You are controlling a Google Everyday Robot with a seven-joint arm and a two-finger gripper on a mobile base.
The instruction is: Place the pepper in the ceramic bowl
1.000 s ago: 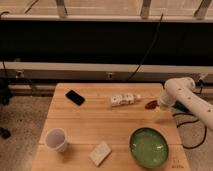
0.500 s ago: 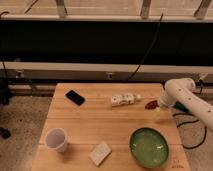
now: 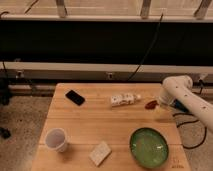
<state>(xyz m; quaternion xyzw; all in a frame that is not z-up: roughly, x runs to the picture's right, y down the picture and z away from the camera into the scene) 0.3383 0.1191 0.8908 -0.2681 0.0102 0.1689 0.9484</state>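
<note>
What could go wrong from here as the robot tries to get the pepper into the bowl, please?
1. The claw sits right beside the small red pepper near the right edge of the wooden table; a poor approach could nudge it away, perhaps toward the white oblong packet.
2. The green ceramic bowl lies close to the table's front right corner, so a bump might shift it toward the edge.

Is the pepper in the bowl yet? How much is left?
Not yet. Nothing looks done: the green bowl is empty. In hand: the gripper is at the red pepper near the right edge of the table; whether it grips it is unclear. Left: carrying the pepper to the bowl and dropping it in.
</note>
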